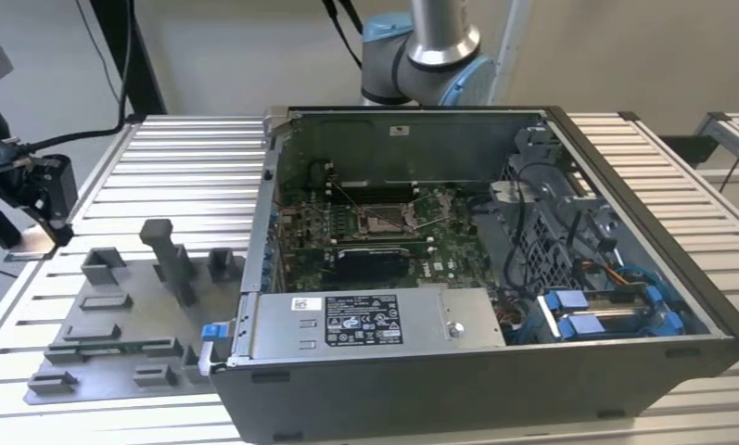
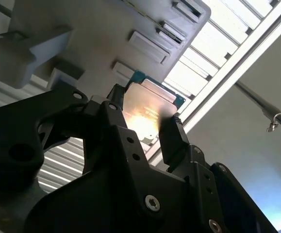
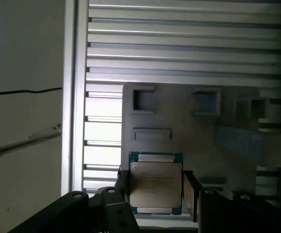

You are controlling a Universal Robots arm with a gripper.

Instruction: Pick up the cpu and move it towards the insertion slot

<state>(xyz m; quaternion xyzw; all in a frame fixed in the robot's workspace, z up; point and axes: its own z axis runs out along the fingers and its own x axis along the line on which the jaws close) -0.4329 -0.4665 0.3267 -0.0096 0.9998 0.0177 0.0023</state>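
Gripper [image 3: 156,190] is shut on the cpu [image 3: 155,182], pinching two thin edges, up by the grey tray [image 3: 179,121] and well apart from the slot [image 1: 382,220] in the case [image 1: 493,371], so a bump could make it slip and fall.

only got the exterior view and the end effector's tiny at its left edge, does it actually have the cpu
Observer: Yes. In the first wrist view the end effector has a finger on each of two opposite edges of the cpu.
Operator: which face is toward that camera
Observer: The silvery metal top, with a thin green rim around it.
Operator: what's behind it there
Observer: The grey fixture plate with its rectangular recesses, lying on the ribbed table.
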